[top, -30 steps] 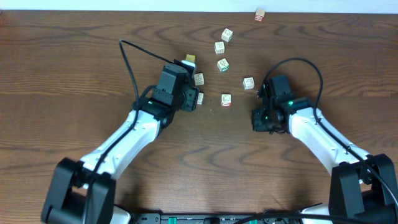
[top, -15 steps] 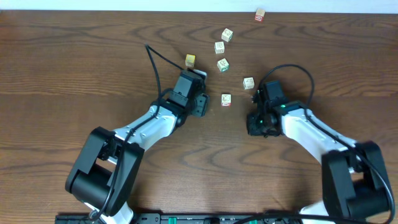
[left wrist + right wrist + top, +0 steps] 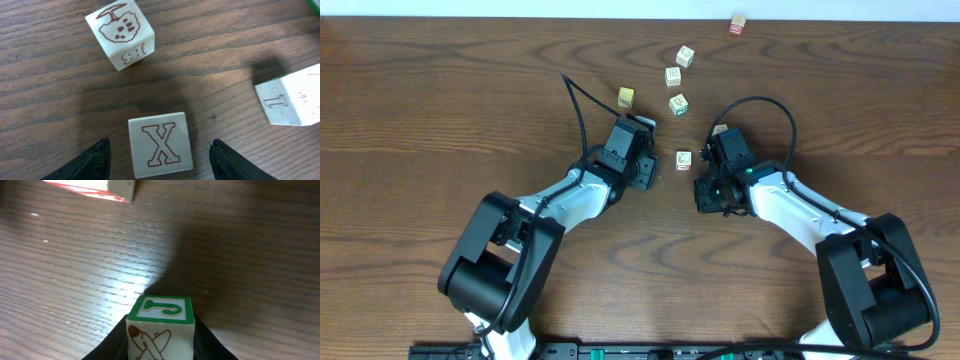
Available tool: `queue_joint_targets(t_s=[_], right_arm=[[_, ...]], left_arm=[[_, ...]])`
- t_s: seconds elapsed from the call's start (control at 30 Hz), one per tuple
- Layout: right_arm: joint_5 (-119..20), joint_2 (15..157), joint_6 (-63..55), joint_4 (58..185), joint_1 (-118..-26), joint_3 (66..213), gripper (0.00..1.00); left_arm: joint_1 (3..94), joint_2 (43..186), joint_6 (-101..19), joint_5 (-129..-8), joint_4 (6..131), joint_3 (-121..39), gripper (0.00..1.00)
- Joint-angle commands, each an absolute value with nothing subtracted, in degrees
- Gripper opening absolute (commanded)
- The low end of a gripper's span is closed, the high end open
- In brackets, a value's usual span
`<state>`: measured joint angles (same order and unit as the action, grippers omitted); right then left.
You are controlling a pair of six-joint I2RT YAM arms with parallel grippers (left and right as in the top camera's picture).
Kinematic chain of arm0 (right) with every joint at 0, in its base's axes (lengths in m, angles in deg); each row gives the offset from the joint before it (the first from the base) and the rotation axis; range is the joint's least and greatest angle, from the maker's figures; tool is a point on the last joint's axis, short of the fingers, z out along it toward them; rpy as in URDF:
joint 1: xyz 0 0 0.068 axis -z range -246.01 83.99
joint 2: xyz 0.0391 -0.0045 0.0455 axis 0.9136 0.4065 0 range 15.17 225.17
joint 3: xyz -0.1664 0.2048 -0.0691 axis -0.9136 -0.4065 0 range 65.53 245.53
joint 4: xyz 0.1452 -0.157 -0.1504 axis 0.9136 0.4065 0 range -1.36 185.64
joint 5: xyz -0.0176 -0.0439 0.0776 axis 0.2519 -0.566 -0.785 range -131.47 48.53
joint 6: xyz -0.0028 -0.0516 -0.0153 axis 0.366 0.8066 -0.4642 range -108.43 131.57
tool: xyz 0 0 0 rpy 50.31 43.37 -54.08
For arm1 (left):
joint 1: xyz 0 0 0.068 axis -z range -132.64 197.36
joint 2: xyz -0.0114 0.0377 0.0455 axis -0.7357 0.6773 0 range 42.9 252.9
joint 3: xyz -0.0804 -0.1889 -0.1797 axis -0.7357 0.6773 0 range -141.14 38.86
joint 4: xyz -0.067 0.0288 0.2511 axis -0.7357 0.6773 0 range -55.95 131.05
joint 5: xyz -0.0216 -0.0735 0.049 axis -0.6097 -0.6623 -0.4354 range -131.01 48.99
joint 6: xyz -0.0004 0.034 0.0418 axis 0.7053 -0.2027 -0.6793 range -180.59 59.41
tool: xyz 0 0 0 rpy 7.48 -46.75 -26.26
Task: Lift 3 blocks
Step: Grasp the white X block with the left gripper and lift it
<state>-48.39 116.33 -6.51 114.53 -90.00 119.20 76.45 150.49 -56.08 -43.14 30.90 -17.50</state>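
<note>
Near the middle of the dark wooden table [image 3: 420,120] both arms reach in from the bottom corners of the frame. The left gripper [image 3: 160,150] stands wide open, straddling the X block [image 3: 160,142]. In the left wrist view its two black fingers [image 3: 97,162] show at the bottom edge, one on each side of the block, with a strip of bare wood between each finger and the block, so nothing is gripped. The X block sits flat on the table at bottom centre of that view. The B block [image 3: 120,32] lies well apart at upper left, turned at an angle, and the red-edged block [image 3: 684,159] lies off at the right edge. From overhead, that red-edged block lies in the gap between the two grippers, right of the left one and just up-left of the right one. The right gripper [image 3: 160,339] is closed most of the way on a green-bordered J cube [image 3: 161,315] with a brown aeroplane on its near face. Its fingers press against both sides of the cube. The cube's base is out of frame, so I cannot tell whether it is clear of the wood. Higher in the overhead frame a yellowish cube [image 3: 626,96] lies alone. Three pale cubes [image 3: 673,76] cluster right of it, and a reddish cube [image 3: 738,24] sits at the top edge.
</note>
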Motion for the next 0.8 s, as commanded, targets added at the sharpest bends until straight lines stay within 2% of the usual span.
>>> queue_joint_targets(t_s=[0.0,0.2,0.4,0.5,0.63,0.77], right_arm=[[-52.3,121.0,-8.7,116.9,-92.2,116.0,0.02],[-52.5,121.0,-10.1,120.5,-92.7,116.0,0.01],[-52.5,121.0,-10.1,123.4,-92.9,116.0,0.03],[-52.5,121.0,-9.9,123.8,-93.2,116.0,0.22],[-52.5,120.9,-9.4,124.0,-93.5,116.1,0.39],[-52.5,120.8,-8.9,123.9,-93.5,116.2,0.55]], left_arm=[[76.3,150.9,-55.6,-41.1,30.4,-19.1,0.63],[76.2,150.9,-55.6,-40.3,30.3,-19.1,0.53],[76.2,150.9,-55.6,-40.3,30.4,-19.1,0.33],[76.2,150.9,-54.1,-40.3,30.7,-19.1,0.14],[76.2,150.8,-52.3,-40.4,31.6,-19.1,0.08],[76.2,150.6,-52.3,-40.3,33.5,-19.1,0.08]])
